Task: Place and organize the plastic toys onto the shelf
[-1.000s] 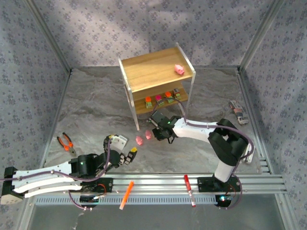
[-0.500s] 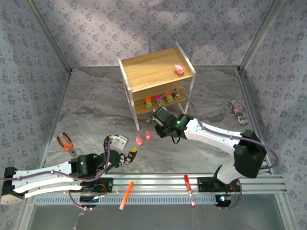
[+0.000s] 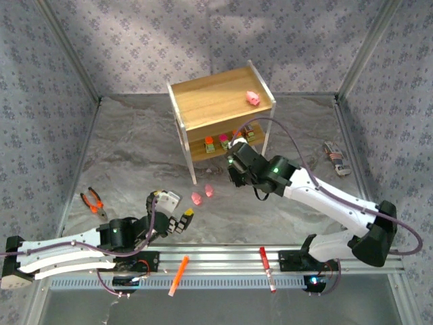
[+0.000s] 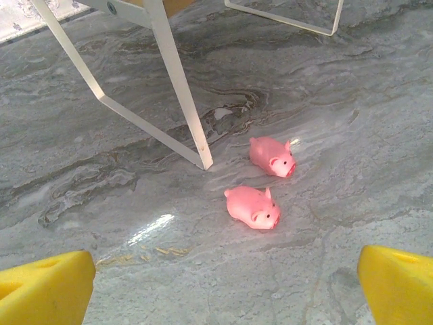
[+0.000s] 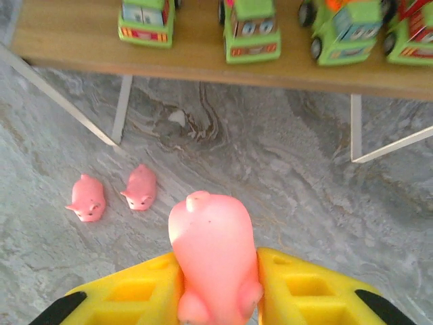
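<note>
Grey marbled surface below, the right claw (image 5: 218, 288) clamps a pink pig (image 5: 210, 237) just short of the shelf (image 3: 210, 101), mid-carry, I'd say, needing height to reach the top board.

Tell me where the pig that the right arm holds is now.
In the right wrist view, the pink pig is gripped in the right tool, just in front of the lower tier of the shelf with its four green trucks.

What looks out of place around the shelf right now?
Nothing spilled or damaged. Two pink pigs sit loose on the table by the shelf's front leg, not yet shelved. The right gripper grips a third pig.
</note>
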Controlling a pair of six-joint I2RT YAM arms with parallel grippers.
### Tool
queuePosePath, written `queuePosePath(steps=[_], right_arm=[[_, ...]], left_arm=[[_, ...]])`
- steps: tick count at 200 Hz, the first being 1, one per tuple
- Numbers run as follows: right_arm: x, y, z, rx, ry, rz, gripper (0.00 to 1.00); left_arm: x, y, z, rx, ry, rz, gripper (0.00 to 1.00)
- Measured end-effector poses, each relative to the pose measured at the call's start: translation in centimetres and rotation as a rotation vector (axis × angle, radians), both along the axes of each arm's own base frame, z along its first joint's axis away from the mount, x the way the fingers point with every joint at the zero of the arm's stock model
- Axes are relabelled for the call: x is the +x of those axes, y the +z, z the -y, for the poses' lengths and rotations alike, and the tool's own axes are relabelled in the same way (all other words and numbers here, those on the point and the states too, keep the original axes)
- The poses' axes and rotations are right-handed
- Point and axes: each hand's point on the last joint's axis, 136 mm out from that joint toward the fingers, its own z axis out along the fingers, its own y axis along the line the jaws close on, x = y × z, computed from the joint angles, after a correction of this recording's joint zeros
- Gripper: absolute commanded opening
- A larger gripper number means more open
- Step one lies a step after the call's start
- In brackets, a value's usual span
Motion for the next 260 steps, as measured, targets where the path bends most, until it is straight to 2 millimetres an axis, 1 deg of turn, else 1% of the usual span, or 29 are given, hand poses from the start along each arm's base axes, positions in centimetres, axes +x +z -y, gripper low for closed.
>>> queuePosePath(steps=[20, 37, 77, 96, 141, 188, 220, 260], right_arm=[[0.0, 2.1, 0.6, 0.018, -0.01, 0.036, 0.31], [0.0, 3.5, 1.2, 0.021, -0.02, 0.062, 0.31], [0.0, 5.8, 3.1, 0.026, -0.049, 0.102, 0.3], [0.1, 7.1, 3.7, 0.043, -0.057, 0.122, 0.3], [0.3, 10.1, 3.9, 0.084, -0.06, 0.176, 0.3], [1.5, 13.1, 4.4, 0.115, -0.078, 0.23, 0.3], [2.9, 14.1, 4.6, 0.108, -0.095, 0.246, 0.3], [5.0, 14.3, 4.6, 0.093, -0.112, 0.243, 0.29]], left_arm=[[0.0, 0.0, 0.0, 0.002, -0.001, 0.001, 1.0], [-0.1, 0.0, 0.1, 0.002, -0.005, -0.002, 1.0], [-0.3, 0.0, 0.5, 0.001, -0.037, -0.008, 0.99], [-0.5, 0.0, 0.9, -0.004, -0.059, -0.012, 1.0], [-0.9, 0.2, 1.7, -0.017, -0.103, -0.018, 1.0], [-1.0, 0.3, 1.9, -0.022, -0.114, -0.016, 1.0], [-1.0, 0.3, 1.9, -0.023, -0.114, -0.016, 1.0], [-1.0, 0.7, 1.8, -0.043, -0.114, -0.01, 1.0]])
